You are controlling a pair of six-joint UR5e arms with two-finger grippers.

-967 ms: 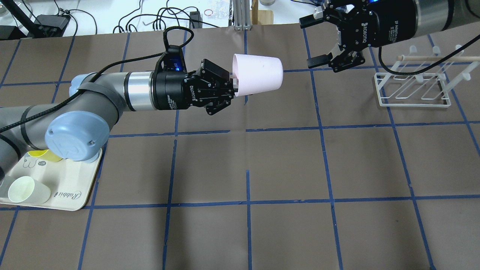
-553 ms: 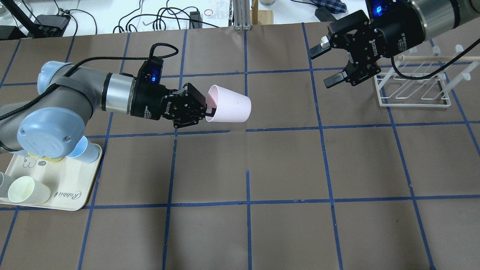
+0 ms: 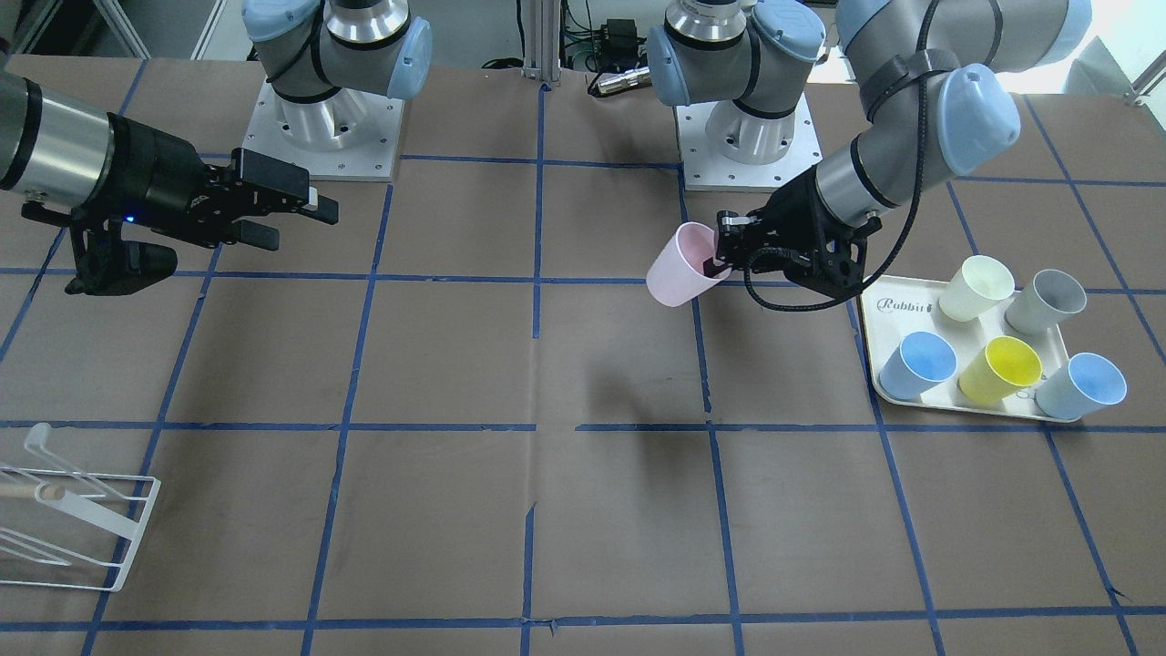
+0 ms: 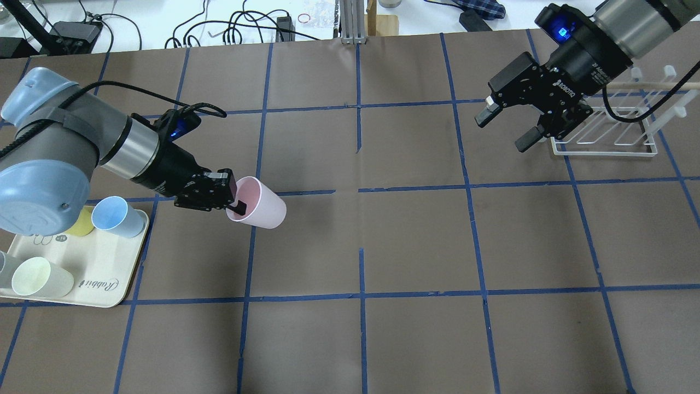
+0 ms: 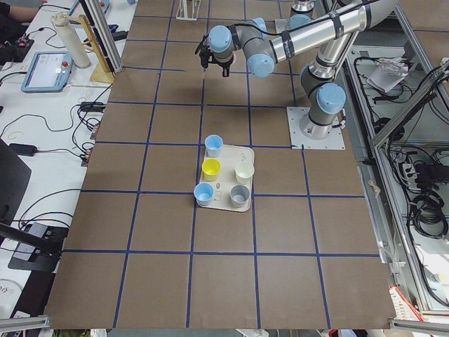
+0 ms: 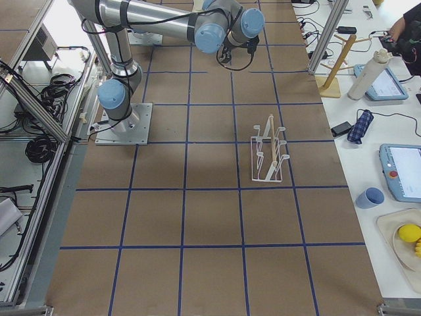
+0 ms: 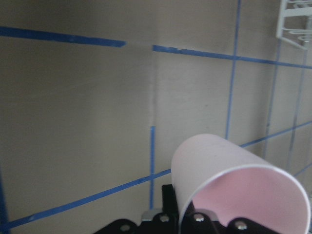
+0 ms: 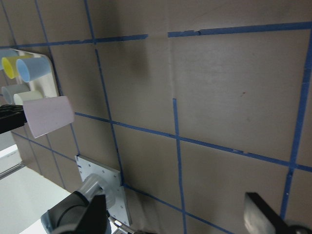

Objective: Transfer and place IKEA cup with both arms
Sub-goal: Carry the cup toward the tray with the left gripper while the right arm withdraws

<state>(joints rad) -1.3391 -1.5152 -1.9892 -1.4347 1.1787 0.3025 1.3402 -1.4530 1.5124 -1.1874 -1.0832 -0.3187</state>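
The pale pink IKEA cup (image 4: 260,210) hangs tilted on its side above the brown table, left of centre. My left gripper (image 4: 233,199) is shut on its rim, with one finger inside the mouth and one outside. The cup also shows in the front view (image 3: 676,269), in the left wrist view (image 7: 229,170), and small in the right wrist view (image 8: 48,116). My right gripper (image 4: 502,132) is open and empty at the far right, next to the rack, well apart from the cup. It shows at the left of the front view (image 3: 299,224).
A cream tray (image 4: 106,276) at the near left holds a cream-white cup (image 4: 35,276), light blue cups (image 4: 117,216), a yellow cup (image 3: 999,369) and a grey cup (image 3: 1043,302). A white wire rack (image 4: 601,131) stands at the far right. Blue tape lines grid the table.
My left arm has drawn back to the left and nearer, and lower, with the pink cup still held. My right gripper has moved right and nearer, towards the rack, and stays open.
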